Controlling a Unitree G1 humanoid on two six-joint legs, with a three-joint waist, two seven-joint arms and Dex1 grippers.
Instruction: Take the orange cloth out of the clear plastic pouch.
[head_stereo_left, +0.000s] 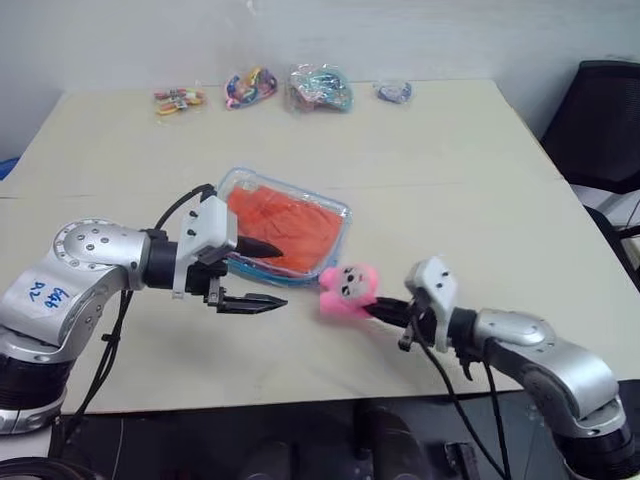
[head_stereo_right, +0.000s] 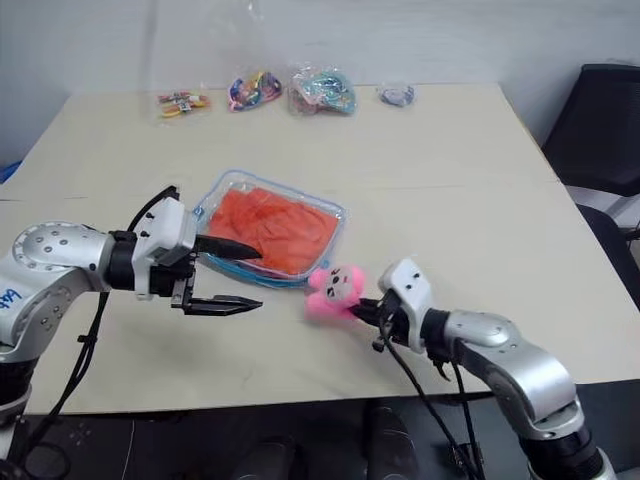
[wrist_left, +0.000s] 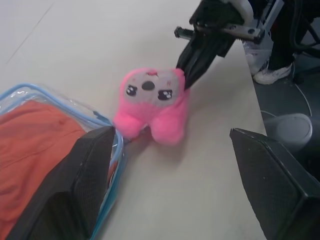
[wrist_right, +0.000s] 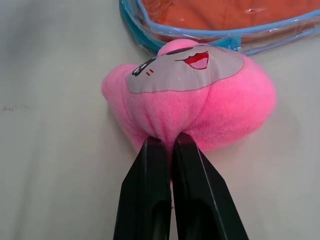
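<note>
Right now the clear plastic pouch (head_stereo_left: 285, 232) lies flat near the middle of the table (head_stereo_left: 450, 160), and the orange cloth (head_stereo_left: 290, 228) is inside it, filling most of it. The pouch has a light blue edge.

The left gripper (head_stereo_left: 262, 275) points across toward the right, at about 3 o'clock. Its two black fingers are spread wide apart, one above the other. The top finger reaches over the near edge of the pouch, and it is hard to tell if it touches the plastic. The bottom finger hangs over the bare table just in front of the pouch. Nothing is between them.

A pink plush toy (head_stereo_left: 348, 290) sits on the table, touching the pouch's corner at about 5 o'clock from the pouch's middle. The right gripper (wrist_right: 167, 147) has its fingers pressed close together, pinching a bit of the toy's soft pink fur.

Far back, toward 12 o'clock, four small bags of colourful items (head_stereo_left: 250, 87) lie in a row near the table's far edge.
</note>
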